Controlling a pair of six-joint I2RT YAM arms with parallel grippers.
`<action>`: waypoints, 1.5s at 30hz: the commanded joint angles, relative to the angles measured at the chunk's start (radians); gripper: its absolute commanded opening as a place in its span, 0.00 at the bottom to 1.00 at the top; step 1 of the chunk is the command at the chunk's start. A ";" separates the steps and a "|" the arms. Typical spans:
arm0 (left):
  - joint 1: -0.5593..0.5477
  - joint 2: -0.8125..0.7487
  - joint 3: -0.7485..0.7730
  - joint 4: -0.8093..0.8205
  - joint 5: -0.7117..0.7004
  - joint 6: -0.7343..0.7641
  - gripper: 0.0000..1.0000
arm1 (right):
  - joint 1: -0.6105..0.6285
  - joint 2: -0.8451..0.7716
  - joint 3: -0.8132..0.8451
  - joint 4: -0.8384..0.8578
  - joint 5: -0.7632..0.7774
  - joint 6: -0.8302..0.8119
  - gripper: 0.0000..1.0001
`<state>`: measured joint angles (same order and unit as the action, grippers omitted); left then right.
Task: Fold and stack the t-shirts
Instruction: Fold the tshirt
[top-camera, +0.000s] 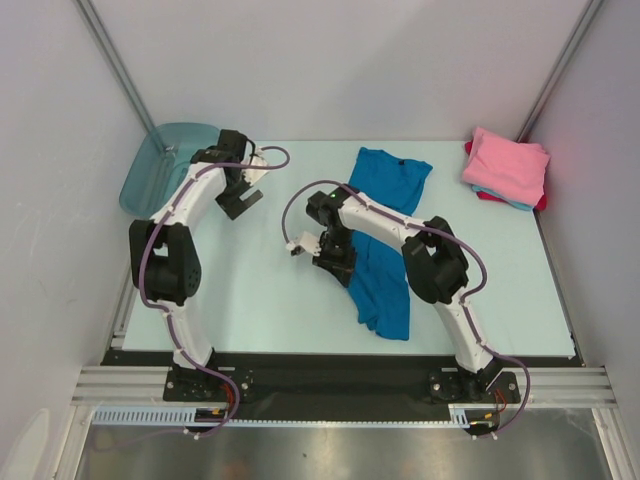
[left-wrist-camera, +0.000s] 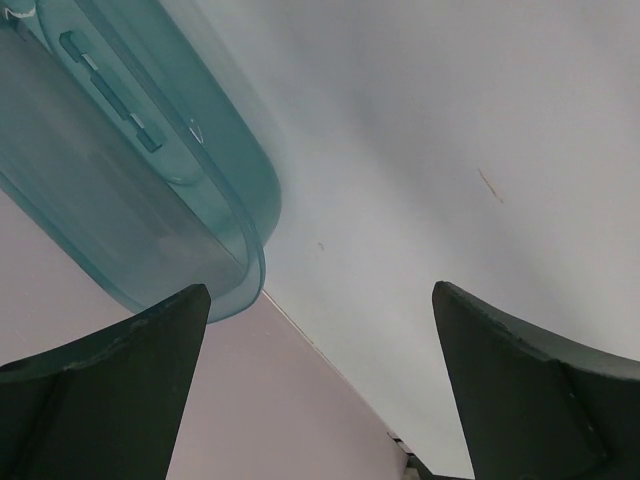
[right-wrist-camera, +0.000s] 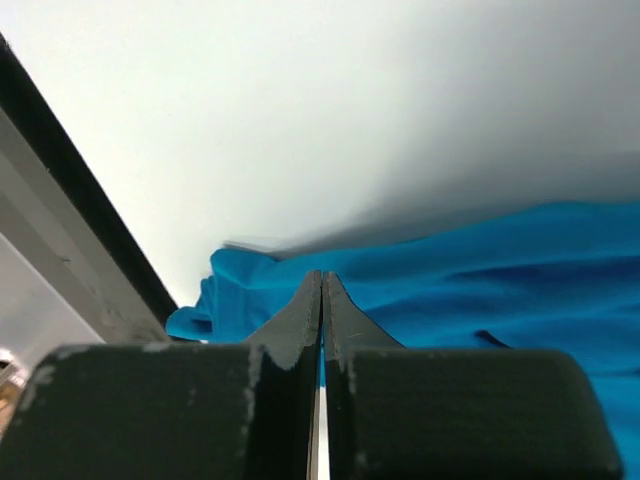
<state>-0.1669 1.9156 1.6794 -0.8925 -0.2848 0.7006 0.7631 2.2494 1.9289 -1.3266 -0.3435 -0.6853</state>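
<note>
Pale mint tabletop (top-camera: 270, 290), smooth, matte. Plain white back wall (top-camera: 330, 60) behind far edge; white left wall (top-camera: 50, 200) and right wall (top-camera: 610, 200) close along side edges. Slanted metal posts at far-left corner (top-camera: 113, 60) and far-right corner (top-camera: 566, 60). Black strip (top-camera: 340, 375) along near edge, aluminium rail (top-camera: 120, 385) beside it. Brushed steel sheet (top-camera: 340, 455) below rail. Light soft, even; shadows faint.

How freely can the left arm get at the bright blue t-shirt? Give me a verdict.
Probably yes: the left pincer is open by the teal tub, bare table between it and the blue t-shirt. The right arm crosses the shirt's middle; its ends look free.
</note>
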 joint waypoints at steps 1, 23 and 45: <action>0.013 -0.015 0.032 0.015 -0.022 0.008 1.00 | -0.001 -0.036 -0.044 -0.065 -0.026 0.032 0.00; 0.015 -0.047 -0.010 0.033 -0.068 0.010 1.00 | -0.002 0.028 -0.084 0.026 0.014 0.012 0.00; 0.017 -0.023 0.083 0.023 -0.116 0.059 1.00 | 0.127 0.144 0.314 -0.086 0.023 0.003 0.00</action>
<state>-0.1600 1.9129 1.7279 -0.8757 -0.3828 0.7422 0.9134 2.4763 2.2547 -1.3228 -0.3527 -0.6586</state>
